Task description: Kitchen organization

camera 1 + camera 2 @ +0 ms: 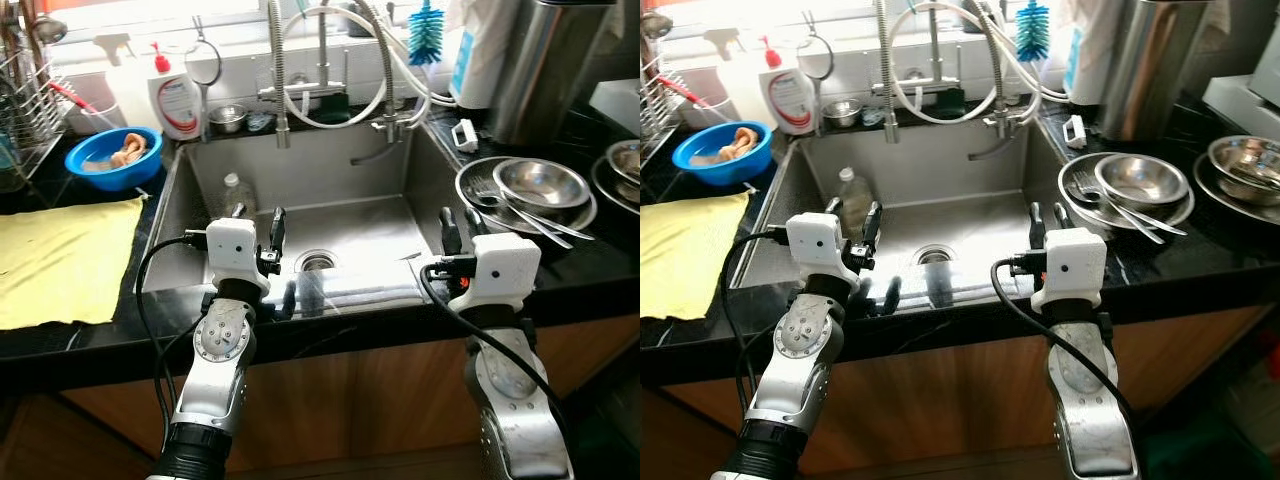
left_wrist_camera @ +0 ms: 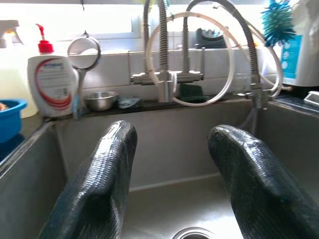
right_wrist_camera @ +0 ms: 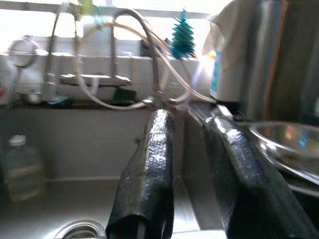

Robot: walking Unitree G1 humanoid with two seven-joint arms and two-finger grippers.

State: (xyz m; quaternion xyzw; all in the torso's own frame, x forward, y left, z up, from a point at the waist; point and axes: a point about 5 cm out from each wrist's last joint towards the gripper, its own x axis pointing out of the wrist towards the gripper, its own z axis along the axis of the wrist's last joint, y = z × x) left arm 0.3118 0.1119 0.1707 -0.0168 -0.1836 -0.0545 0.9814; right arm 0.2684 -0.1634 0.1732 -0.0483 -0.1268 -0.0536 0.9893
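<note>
A clear plastic bottle (image 1: 236, 192) with a white cap stands in the steel sink (image 1: 370, 170), at its back left. My left gripper (image 1: 258, 213) hovers open over the sink's front left, just in front of the bottle, with nothing between its fingers. At the sink's front right corner my right gripper (image 1: 458, 220) is open by a narrow gap and holds nothing. A steel bowl (image 1: 540, 182) rests on a steel plate with forks on the counter to the right of that gripper. The bottle (image 3: 17, 167) also appears in the right wrist view.
The spring faucet (image 1: 278, 90) and hoses arch over the sink's back. A soap bottle (image 1: 177, 100), a blue bowl (image 1: 113, 157) and a dish rack (image 1: 20, 110) stand at the left. A yellow cloth (image 1: 60, 255) lies on the black counter. More steel bowls (image 1: 625, 165) sit far right.
</note>
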